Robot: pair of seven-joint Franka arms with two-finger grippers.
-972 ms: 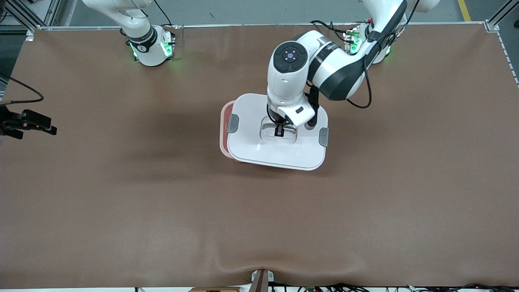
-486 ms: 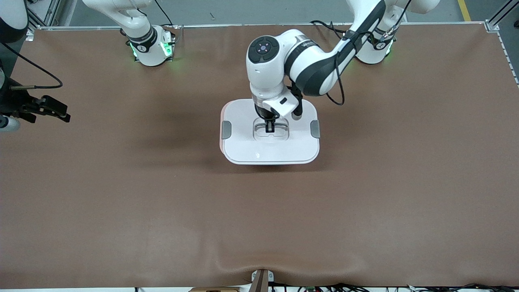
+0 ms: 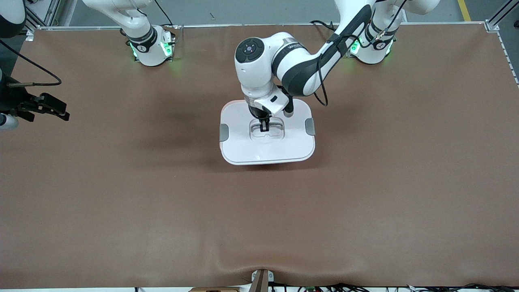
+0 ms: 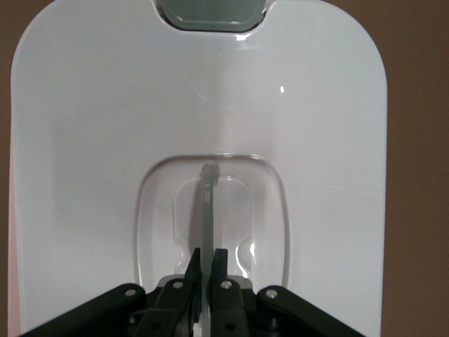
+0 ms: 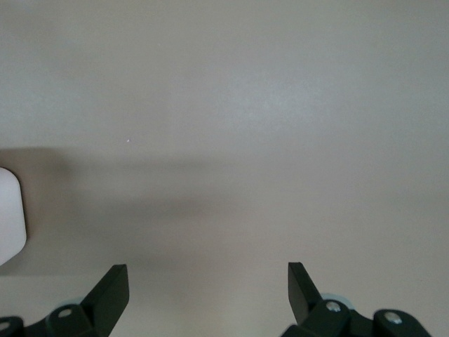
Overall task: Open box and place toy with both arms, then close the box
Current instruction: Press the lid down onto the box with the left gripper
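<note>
Left gripper (image 3: pixel 264 126) pinches the clear recessed handle (image 4: pixel 208 203) of the white rounded-rectangular plastic lid (image 3: pixel 267 149), which apparently should settle squarely before release, while the waiting right gripper (image 5: pixel 203 281) hangs spread over the brown table (image 3: pixel 121 211).

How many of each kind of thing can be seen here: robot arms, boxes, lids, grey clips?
Robot arms: 2, the left gripper pinching the lid's clear handle, the right gripper open over the table's right-arm end
Boxes: 1, almost hidden beneath its lid
Lids: 1, white
Grey clips: 2
Total: 6
</note>
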